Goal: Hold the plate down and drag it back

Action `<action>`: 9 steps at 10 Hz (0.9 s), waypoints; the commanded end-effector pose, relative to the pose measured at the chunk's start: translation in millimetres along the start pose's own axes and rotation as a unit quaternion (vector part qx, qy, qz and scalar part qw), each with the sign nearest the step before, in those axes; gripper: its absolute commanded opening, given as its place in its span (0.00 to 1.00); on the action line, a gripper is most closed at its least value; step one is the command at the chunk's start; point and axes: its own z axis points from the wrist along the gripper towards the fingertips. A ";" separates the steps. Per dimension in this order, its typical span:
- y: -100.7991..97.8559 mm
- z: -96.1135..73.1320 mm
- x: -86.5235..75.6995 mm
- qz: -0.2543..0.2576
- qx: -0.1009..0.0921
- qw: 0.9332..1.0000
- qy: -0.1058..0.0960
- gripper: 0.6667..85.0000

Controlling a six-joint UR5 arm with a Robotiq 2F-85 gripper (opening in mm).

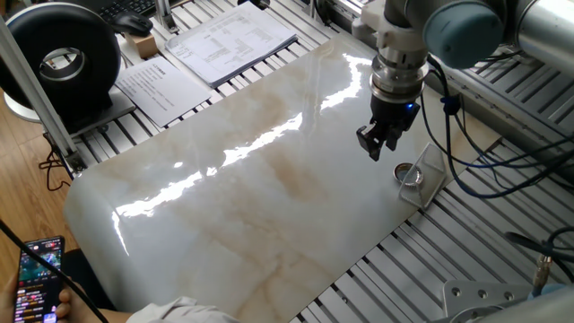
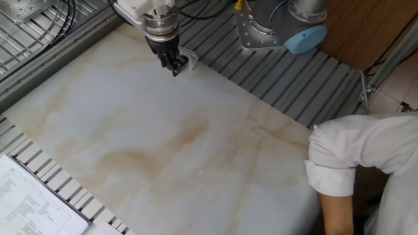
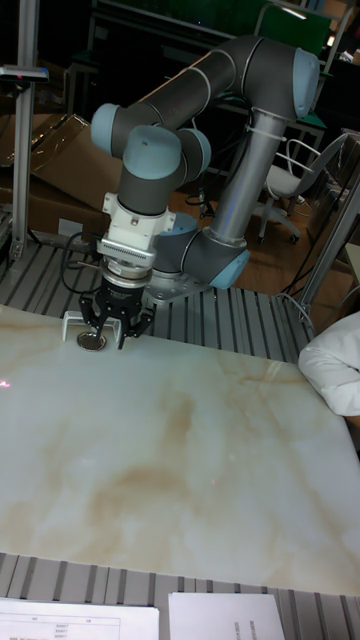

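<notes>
The marble-patterned slab [image 1: 242, 179] is lying flat across the slatted aluminium table [image 1: 421, 269], glossy and streaked with tan veins. My UR5 arm [image 3: 220, 110] is reaching down over the slab's edge. A person's white sleeve [image 2: 353, 156] is resting at the slab's opposite corner. Printed sheets [image 1: 224, 40] are lying beyond the slab, next to a black round device [image 1: 63, 54]. A clear angular plastic piece [image 1: 429, 175] is sitting at the slab's edge. My gripper [image 1: 377, 148] is hanging above the slab, pointing down, near the plate but apart from it; my fingers [image 3: 118, 338] are standing about half open with nothing between them. The plate [image 1: 409, 173], a small shiny disc, is lying flat on the slab just against the plastic piece.
</notes>
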 end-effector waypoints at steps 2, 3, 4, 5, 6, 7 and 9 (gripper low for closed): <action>-6.6 -20.4 -3.8 -0.004 0.013 1.000 -0.004 0.51; -7.0 -24.4 0.3 -0.007 0.013 1.000 0.005 0.51; 0.8 -24.4 2.5 -0.007 -0.002 1.000 0.009 0.51; 7.5 -24.5 3.9 -0.006 -0.014 1.000 0.011 0.51; 10.6 -24.6 5.0 -0.007 -0.020 1.000 0.014 0.51; 12.3 -24.7 4.0 -0.011 -0.024 1.000 0.011 0.51; 15.8 -24.8 0.4 -0.026 -0.030 0.999 0.004 0.51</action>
